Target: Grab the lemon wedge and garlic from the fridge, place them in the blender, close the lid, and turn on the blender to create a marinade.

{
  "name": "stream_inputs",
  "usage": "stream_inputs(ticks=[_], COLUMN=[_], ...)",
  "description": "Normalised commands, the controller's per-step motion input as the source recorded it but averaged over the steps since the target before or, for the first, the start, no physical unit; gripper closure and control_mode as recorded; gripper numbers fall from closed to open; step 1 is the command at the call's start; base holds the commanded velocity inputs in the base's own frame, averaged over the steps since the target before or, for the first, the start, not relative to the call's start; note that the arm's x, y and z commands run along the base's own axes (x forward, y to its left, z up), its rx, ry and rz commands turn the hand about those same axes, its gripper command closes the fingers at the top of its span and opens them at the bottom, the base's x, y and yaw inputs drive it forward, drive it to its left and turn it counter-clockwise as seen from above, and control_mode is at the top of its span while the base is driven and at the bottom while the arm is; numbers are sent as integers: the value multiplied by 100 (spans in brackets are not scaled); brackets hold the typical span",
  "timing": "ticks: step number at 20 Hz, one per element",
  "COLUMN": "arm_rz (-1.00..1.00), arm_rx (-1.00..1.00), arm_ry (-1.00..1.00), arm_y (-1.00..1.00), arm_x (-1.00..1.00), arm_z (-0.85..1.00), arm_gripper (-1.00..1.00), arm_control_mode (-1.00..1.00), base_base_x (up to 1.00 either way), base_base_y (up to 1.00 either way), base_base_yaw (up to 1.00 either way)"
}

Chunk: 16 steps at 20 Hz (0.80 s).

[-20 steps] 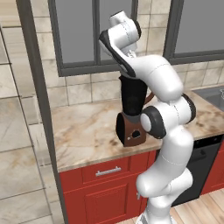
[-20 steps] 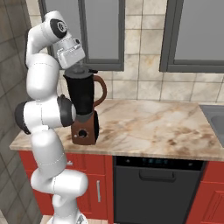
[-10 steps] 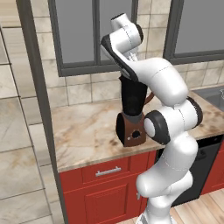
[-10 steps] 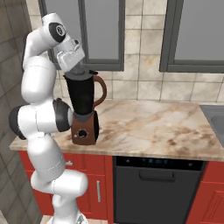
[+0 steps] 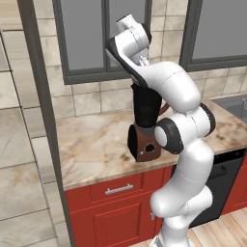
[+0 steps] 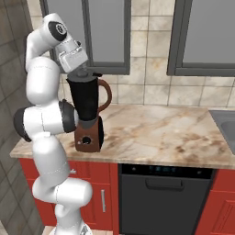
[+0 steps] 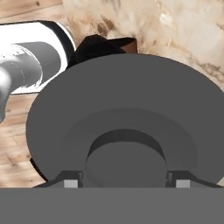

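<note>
Currently the blender (image 6: 88,114) stands on the marble countertop (image 6: 156,133), toward its left end in the right base view, with the arm's hand directly above the jar mouth. From the right base view the brown curved handle (image 6: 107,94) on the jar's right side and the round dial (image 6: 85,141) on the reddish-brown base are readable; the left base view hides the handle almost entirely behind the white arm links and shows the blender (image 5: 144,126) only as a dark jar over its base, partly covered by the elbow joint. At the hand camera, the lid (image 7: 127,118) appears as a flat round dark grey disc with its central knob (image 7: 126,159) sitting between the two finger tips of the gripper (image 7: 124,180), one tip at each side of the knob and touching or nearly touching it, so the gripper is pinching the knob. The lid appears to sit on the jar rim; in the right base view its edge shows below the gripper fingers. Behind the counter are beige wall tiles and grey-framed windows (image 6: 108,32). Below it are red cabinets (image 5: 113,207) and a black dishwasher (image 6: 160,197), with a sink edge (image 6: 225,124) at the far right.
</note>
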Motion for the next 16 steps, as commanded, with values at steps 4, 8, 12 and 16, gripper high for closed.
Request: stream_inputs(ticks=[4,8,12,16], arm_rz=[0,2,8,0], arm_rx=[-2,-7,-29,-15], arm_ry=[11,8,7,0], arm_y=[39,30,48,20], arm_x=[-33,-16,-1,12], arm_z=[-68,-22,-56,-52], arm_gripper=[100,100,100,100], arm_control_mode=[-100,-100,-100,-100], base_base_x=[0,0,0,0], base_base_y=[0,0,0,0], base_base_yaw=[0,0,0,0])
